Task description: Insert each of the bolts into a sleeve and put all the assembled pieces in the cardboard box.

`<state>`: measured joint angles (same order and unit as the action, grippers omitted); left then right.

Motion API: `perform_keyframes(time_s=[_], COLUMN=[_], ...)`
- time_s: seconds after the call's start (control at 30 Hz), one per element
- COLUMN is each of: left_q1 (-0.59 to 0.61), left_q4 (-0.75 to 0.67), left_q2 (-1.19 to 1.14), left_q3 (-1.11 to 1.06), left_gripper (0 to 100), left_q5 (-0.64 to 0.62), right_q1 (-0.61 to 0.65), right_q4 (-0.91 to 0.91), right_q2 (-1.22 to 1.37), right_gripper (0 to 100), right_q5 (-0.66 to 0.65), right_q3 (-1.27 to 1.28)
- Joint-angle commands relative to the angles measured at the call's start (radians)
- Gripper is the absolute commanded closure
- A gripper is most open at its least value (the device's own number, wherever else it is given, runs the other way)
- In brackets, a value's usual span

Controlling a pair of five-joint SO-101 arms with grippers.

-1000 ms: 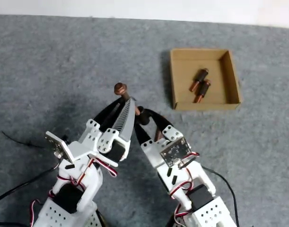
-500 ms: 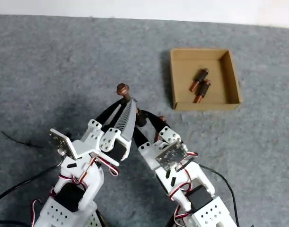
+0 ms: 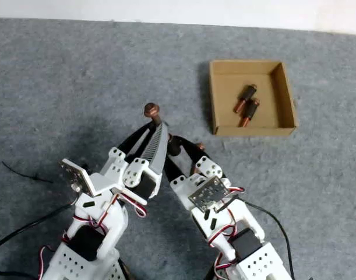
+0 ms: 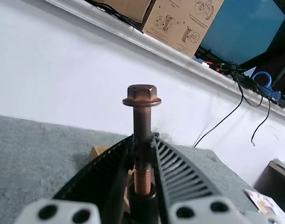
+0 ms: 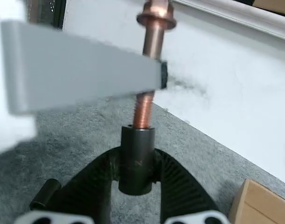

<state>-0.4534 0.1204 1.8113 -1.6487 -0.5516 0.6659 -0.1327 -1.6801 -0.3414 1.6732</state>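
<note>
My left gripper point(image 3: 157, 125) is shut on a copper bolt point(image 3: 150, 109), which it holds by the shank with the hex head point(image 4: 142, 95) clear of the fingers. My right gripper point(image 3: 176, 146) is shut on a black sleeve point(image 5: 137, 158). The bolt's threaded end point(image 5: 143, 109) sits at the sleeve's open mouth, in line with it. A grey finger point(image 5: 81, 74) of the left gripper crosses in front of the bolt. The cardboard box point(image 3: 219, 96) lies at the far right with two assembled pieces point(image 3: 246, 105) inside.
A loose black sleeve point(image 5: 45, 193) lies on the grey carpet point(image 3: 78, 76) near the right gripper. A black cable point(image 3: 23, 174) trails at the left. A corner of the box point(image 5: 263, 205) appears beyond the right gripper. White wall runs along the far edge.
The right gripper has shifted slightly toward the left one, bringing the sleeve under the bolt's tip. The left gripper nudged a little to the right with the bolt.
</note>
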Motion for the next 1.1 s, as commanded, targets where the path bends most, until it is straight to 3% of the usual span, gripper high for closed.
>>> perform_keyframes(time_s=[0.0, 0.2, 0.37, 0.7, 0.77, 0.93, 1.07], left_q1=[-0.008, -0.015, -0.021, -0.042, -0.035, -0.038, -0.033], left_q4=[-0.014, -0.003, 0.123, 0.126, 0.126, 0.149, 0.161], left_q2=[0.013, 0.016, 0.015, 0.015, 0.015, 0.013, 0.016], left_q3=[0.007, -0.007, -0.047, -0.045, -0.045, -0.047, -0.012], left_gripper=[99, 99, 99, 98, 93, 65, 58], left_q5=[0.005, 0.005, 0.005, 0.011, 0.012, 0.012, 0.006], right_q1=[-0.008, -0.027, -0.051, -0.048, -0.048, -0.048, -0.050], right_q4=[0.010, 0.013, 0.013, 0.013, 0.013, 0.013, 0.013], right_q2=[-0.021, -0.021, -0.021, -0.021, -0.021, -0.021, -0.021], right_gripper=[99.4, 99.4, 99.4, 99.4, 99.4, 99.4, 99.4], right_q5=[-0.012, -0.011, -0.011, -0.011, -0.011, -0.011, -0.011], right_q3=[0.021, 0.021, 0.021, 0.021, 0.021, 0.021, 0.022])
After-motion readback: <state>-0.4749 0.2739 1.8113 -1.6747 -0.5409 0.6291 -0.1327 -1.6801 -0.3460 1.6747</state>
